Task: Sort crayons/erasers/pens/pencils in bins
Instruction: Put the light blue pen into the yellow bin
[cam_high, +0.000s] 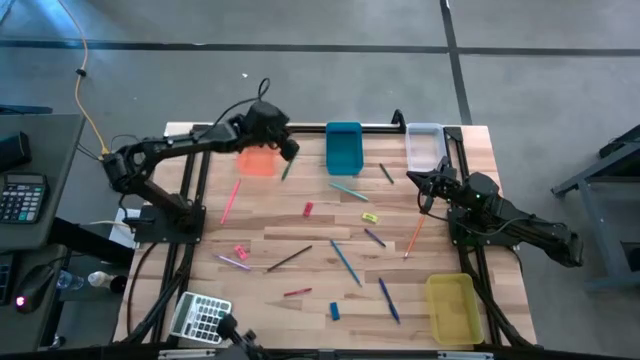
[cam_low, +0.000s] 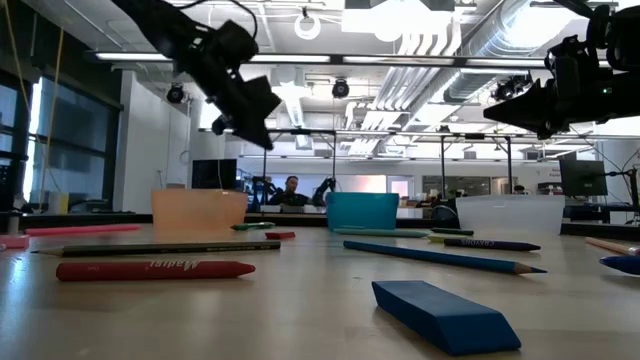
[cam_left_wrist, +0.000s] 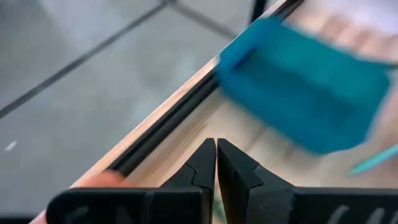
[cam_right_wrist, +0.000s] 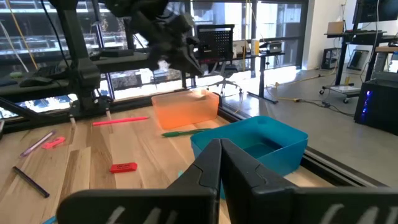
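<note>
My left gripper (cam_high: 291, 150) (cam_left_wrist: 216, 155) hangs shut and empty above the table's far edge, between the orange bin (cam_high: 257, 161) and the teal bin (cam_high: 344, 147). Just below it a green pencil (cam_high: 286, 170) (cam_right_wrist: 186, 132) lies flat on the table beside the orange bin. My right gripper (cam_high: 420, 182) (cam_right_wrist: 221, 155) waits shut and empty near the clear bin (cam_high: 425, 145). A yellow bin (cam_high: 452, 308) stands at the near right. Pens (cam_high: 346, 262), pencils (cam_high: 230, 200) and erasers (cam_high: 308, 209) (cam_low: 445, 315) lie scattered over the tabletop.
A grey calculator (cam_high: 200, 318) lies at the table's near left corner. A red crayon (cam_low: 155, 270) and a dark pencil (cam_low: 160, 248) lie close to the low camera. A dark rail (cam_left_wrist: 155, 134) runs along the table's far edge behind the bins.
</note>
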